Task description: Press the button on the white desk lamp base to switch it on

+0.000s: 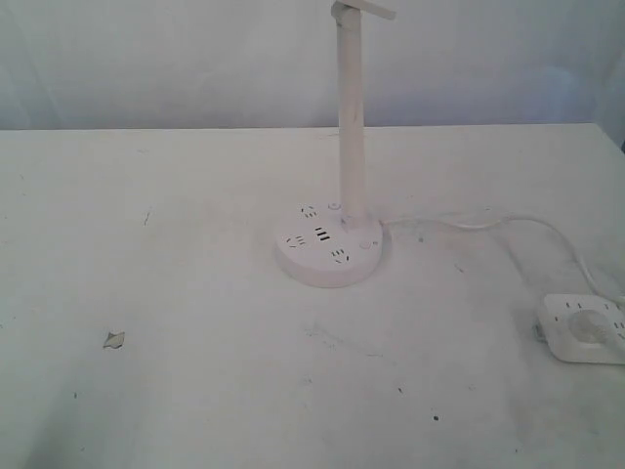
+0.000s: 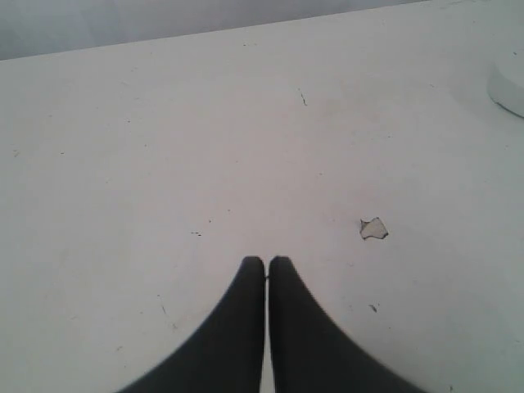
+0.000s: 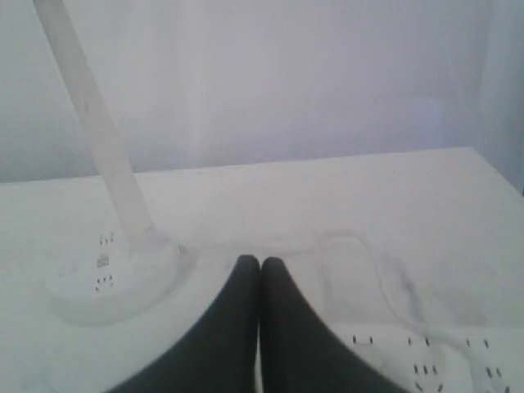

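Note:
The white desk lamp base [image 1: 329,250] is a round disc with socket holes and dark USB slots, standing near the table's middle, with a thin white pole [image 1: 351,117] rising from it. A small round button [image 1: 367,244] shows on its right top. No arm appears in the exterior view. In the right wrist view the base [image 3: 110,277] lies beside my right gripper [image 3: 259,263], which is shut with nothing in it. My left gripper [image 2: 267,263] is shut over bare table, and an edge of the base [image 2: 508,86] shows far off.
A white squarish power strip [image 1: 586,327] lies at the right table edge, and its cord [image 1: 508,223] runs to the lamp base. The strip [image 3: 426,360] sits close under my right gripper. A chip in the table paint [image 1: 114,339] marks the left side.

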You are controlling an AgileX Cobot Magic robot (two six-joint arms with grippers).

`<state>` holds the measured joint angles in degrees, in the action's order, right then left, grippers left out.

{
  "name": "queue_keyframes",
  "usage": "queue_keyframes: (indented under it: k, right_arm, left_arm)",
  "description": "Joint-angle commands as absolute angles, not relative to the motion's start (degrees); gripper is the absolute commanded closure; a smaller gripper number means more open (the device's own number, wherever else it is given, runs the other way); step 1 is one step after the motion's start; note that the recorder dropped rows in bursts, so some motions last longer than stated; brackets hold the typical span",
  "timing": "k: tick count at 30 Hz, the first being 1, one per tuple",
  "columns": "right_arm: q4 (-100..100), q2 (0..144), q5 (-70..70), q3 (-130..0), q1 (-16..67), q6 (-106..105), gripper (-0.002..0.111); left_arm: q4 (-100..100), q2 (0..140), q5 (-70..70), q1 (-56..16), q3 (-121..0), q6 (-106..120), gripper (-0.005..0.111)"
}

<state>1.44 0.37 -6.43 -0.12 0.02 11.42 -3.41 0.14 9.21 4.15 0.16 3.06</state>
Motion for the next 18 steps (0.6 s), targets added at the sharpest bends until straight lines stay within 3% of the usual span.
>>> queue_keyframes:
  k: [1, 10, 18]
  right_arm:
    - [1.5, 0.0, 2.4, 0.0, 0.0, 11.6, 0.108]
    - [1.5, 0.0, 29.4, 0.0, 0.0, 17.5, 0.108]
    - [1.5, 0.0, 29.3, 0.0, 0.0, 21.3, 0.108]
  left_arm:
    - [-3.8, 0.0, 9.0, 3.8, 0.0, 2.9, 0.106]
    - [-3.8, 0.0, 9.0, 3.8, 0.0, 2.9, 0.106]
    - [-3.8, 0.0, 9.0, 3.8, 0.0, 2.9, 0.106]
